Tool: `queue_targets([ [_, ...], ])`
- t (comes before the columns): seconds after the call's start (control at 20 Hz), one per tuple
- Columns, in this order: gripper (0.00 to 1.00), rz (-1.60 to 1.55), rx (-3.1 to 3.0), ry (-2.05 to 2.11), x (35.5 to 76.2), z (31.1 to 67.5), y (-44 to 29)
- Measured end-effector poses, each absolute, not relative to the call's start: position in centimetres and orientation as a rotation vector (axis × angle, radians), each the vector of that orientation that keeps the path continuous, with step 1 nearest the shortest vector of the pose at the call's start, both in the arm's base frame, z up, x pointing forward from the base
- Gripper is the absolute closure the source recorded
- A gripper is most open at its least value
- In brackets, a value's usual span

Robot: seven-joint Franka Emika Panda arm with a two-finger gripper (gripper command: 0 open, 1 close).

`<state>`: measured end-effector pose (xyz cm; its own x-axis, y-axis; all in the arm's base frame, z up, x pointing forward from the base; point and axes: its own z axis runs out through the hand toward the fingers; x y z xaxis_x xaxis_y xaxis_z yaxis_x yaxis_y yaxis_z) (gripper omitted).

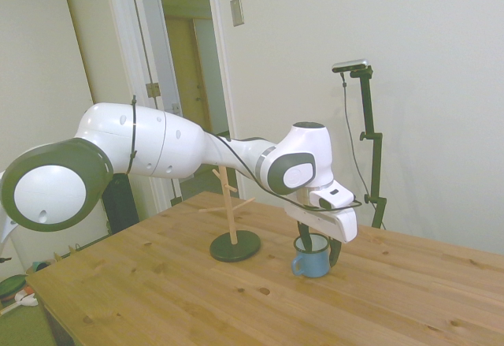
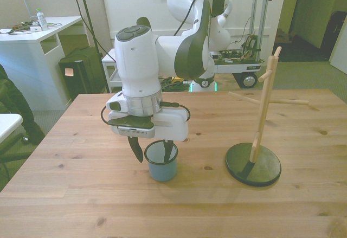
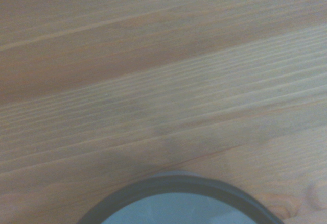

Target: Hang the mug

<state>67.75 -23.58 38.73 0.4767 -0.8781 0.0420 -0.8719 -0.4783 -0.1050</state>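
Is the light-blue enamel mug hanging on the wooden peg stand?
No, the light-blue enamel mug stands on the wooden table, apart from the wooden peg stand.

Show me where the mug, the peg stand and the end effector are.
mug [image 2: 162,168]: front view, outer wall.
peg stand [image 2: 262,120]: front view, upright post.
end effector [image 2: 153,151]: front view, midway between fingertips.

— Any lettering, label or number you can read here?

— None. The small light-blue enamel mug [image 2: 162,165] shows plain sides, and the white robot arm [image 2: 142,59] carries no legible marking.

— The white bottle [image 2: 42,19] on the desk at ten o'clock in the front view?

— Too small and blurred to read.
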Motion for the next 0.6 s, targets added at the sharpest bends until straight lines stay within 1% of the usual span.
queue_targets([
  [0.6, 1.0, -0.154, -2.636, 1.564, 67.73, 39.47, -23.52],
])
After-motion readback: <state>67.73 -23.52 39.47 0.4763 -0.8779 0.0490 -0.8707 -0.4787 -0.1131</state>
